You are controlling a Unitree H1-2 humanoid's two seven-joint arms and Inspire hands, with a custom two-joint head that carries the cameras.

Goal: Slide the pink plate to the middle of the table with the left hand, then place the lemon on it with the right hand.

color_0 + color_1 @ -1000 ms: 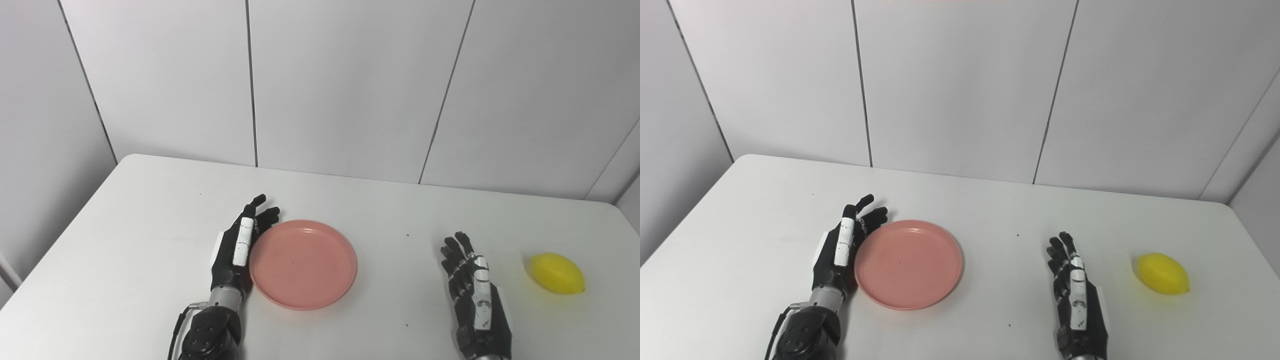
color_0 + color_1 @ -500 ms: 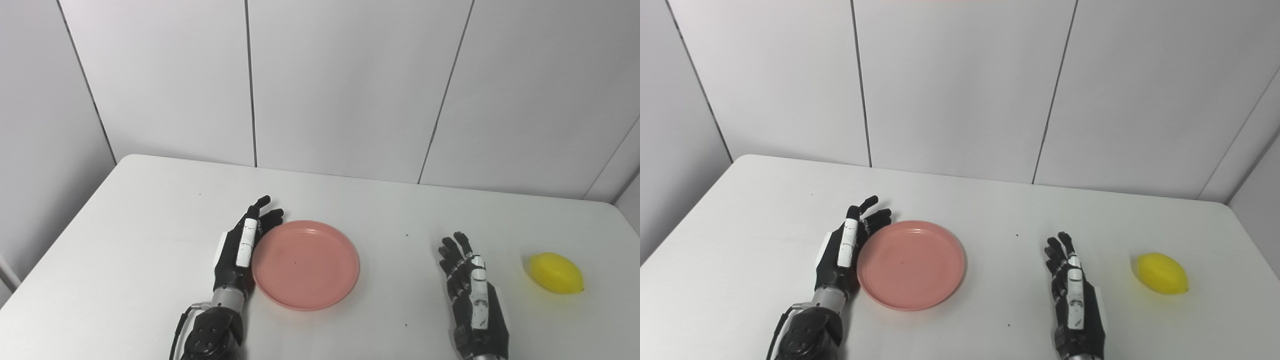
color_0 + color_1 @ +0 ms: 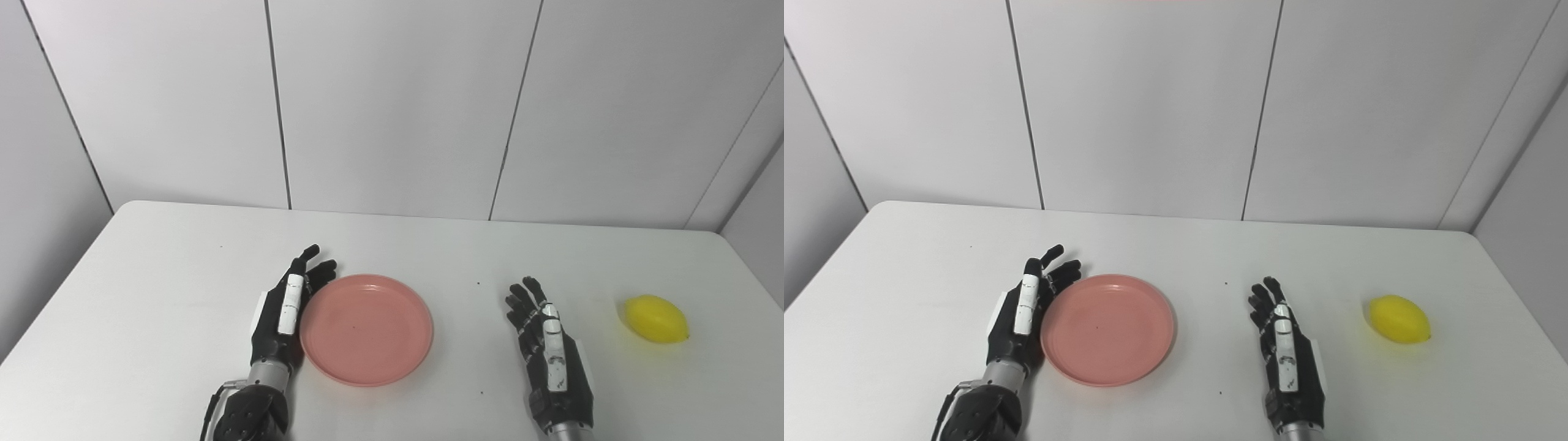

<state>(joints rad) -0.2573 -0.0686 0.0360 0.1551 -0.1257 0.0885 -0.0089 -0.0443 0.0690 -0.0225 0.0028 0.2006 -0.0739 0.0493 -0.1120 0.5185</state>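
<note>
Whole view swung a little since a second ago, so camera motion rather than object motion; pink plate point(image 3: 366, 329) nudged only slightly along the table point(image 3: 153, 294), roughly mid-table. Left hand point(image 3: 283, 312) flat on edge against the plate's left rim, fingers straight, holding nothing. Right hand point(image 3: 551, 355) likewise spread and empty, well apart from lemon point(image 3: 656, 318) near the right edge, not yet reached for

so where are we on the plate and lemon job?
Nothing finished yet. In hand: the left hand, open, is against the plate's left rim, plate left of centre. Left: the lemon sits on the table far right, with the open right hand short of it.
</note>
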